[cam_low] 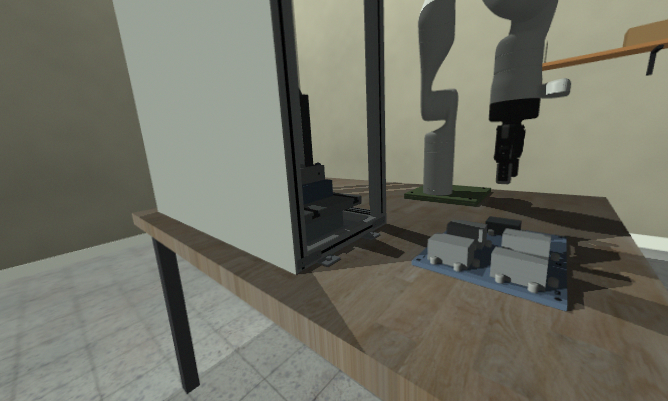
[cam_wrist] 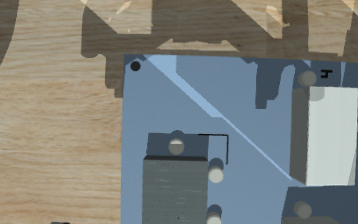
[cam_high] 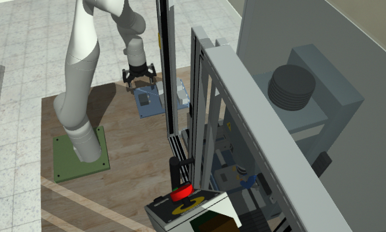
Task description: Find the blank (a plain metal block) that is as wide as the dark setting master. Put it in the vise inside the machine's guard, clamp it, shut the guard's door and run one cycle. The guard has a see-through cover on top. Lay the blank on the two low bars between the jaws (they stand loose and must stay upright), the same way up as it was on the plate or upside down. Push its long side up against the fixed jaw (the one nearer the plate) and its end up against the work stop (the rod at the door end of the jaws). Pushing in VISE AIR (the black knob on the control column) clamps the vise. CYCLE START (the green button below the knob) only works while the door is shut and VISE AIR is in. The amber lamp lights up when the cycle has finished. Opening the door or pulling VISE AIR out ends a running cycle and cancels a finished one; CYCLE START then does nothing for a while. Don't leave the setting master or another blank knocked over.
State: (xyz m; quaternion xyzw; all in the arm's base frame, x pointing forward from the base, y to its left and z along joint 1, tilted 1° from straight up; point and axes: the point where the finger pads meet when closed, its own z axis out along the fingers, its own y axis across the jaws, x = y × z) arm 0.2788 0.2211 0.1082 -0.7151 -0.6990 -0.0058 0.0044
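- Above the edge of the blue rectangular plate (cam_high: 150,111) (cam_low: 542,299) (cam_wrist: 135,115) that lies away from the robot's base, the black two-finger gripper (cam_high: 140,83) (cam_low: 506,177) points down, its jaws spread wide with nothing between them.
- On the plate, near one corner, sits the dark grey rectangular setting master (cam_high: 143,99) (cam_low: 503,225) (cam_wrist: 175,192) — upright posts stand close around it.
- Also on the plate, next along from the dark block, rests a pale grey metal block (cam_high: 159,87) (cam_low: 526,241) (cam_wrist: 332,135) with a black printed 4 by its end.
- Toward the plate's far side from the base are two more pale blocks, one (cam_low: 451,250) on the guard's side and one (cam_low: 520,267) away from it. Which blank matches the master in width, I cannot tell.
- Beside the plate, apart from it, rises the tall grey-framed machine guard (cam_high: 170,77) (cam_low: 290,133); the dark metal vise (cam_low: 325,218) is partly visible inside.
- Between plate and guard the wooden bench (cam_high: 130,140) (cam_low: 400,328) (cam_wrist: 55,150) shows, crossed by shadows.
- Farther from the plate, the control column (cam_high: 184,206) carries a red mushroom button (cam_high: 182,192) — its lamp is not discernible.
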